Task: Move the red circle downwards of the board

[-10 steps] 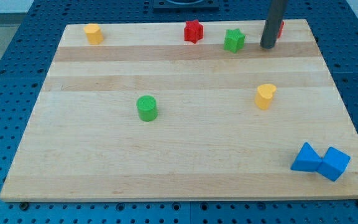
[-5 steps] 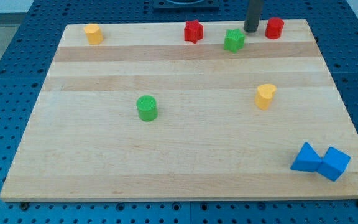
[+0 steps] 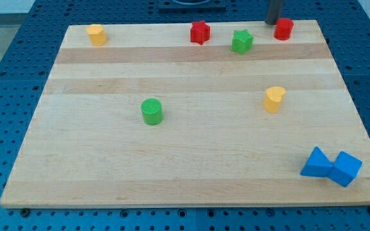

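The red circle point(image 3: 284, 28) stands at the top right of the wooden board point(image 3: 191, 154), close to its top edge. My tip point(image 3: 272, 23) is just to the left of the red circle and slightly above it, at the board's top edge, very close to the block; I cannot tell if it touches.
A red star point(image 3: 200, 32) and a green star point(image 3: 241, 42) stand left of the red circle. A yellow block point(image 3: 96, 34) is at the top left. A green cylinder point(image 3: 151, 111), a yellow heart point(image 3: 274, 99) and two blue blocks point(image 3: 331, 167) lie lower down.
My tip moved from in front of the red circle to the left, then up and right to the top edge beside the circle. No block has moved.
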Robot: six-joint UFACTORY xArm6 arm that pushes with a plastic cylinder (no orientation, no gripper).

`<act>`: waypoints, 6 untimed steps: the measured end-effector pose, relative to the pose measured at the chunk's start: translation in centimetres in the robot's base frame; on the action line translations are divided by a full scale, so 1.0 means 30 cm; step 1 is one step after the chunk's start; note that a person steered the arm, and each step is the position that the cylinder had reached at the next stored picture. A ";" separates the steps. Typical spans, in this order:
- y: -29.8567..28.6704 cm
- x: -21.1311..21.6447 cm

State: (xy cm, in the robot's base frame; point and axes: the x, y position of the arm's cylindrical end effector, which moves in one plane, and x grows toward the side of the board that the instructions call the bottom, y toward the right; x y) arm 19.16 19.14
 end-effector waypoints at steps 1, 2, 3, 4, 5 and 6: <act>0.041 0.001; 0.054 -0.002; 0.054 -0.001; 0.054 0.003; 0.054 0.015; 0.054 0.027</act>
State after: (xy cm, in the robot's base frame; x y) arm 19.97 20.76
